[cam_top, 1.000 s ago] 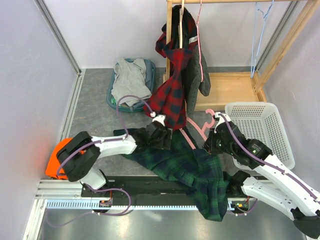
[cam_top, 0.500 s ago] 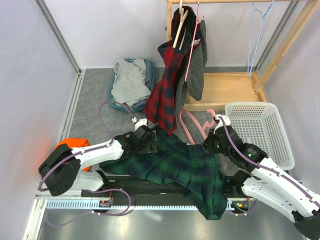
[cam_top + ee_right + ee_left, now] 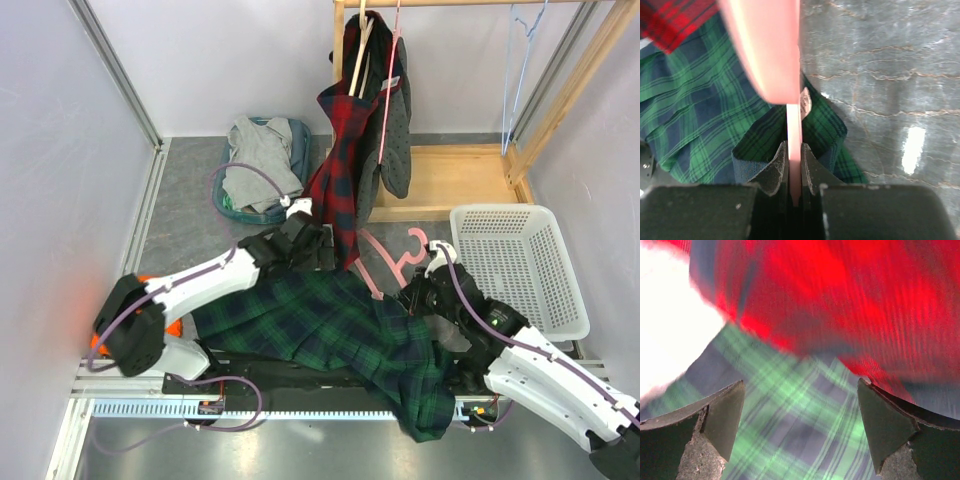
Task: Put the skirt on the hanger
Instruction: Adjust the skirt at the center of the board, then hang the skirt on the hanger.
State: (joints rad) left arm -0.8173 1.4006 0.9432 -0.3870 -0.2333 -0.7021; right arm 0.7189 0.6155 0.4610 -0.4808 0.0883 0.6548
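The green-and-navy plaid skirt (image 3: pixel 330 320) lies spread on the grey counter (image 3: pixel 180 250). The right fingers (image 3: pixel 771 172) pinch a pink plastic hanger (image 3: pixel 767 50). The left fingers (image 3: pixel 720 412) gape wide and empty above the skirt, and they risk snagging the hanging red plaid garment (image 3: pixel 340 170) instead.

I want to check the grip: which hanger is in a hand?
The pink hanger on the table, clamped by the right hand; the others hang from the wooden rack.

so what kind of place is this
Probably a mock laundry corner in a lab: a wooden clothes rack with a red plaid garment hanging, a white laundry basket, a tub of grey clothes.
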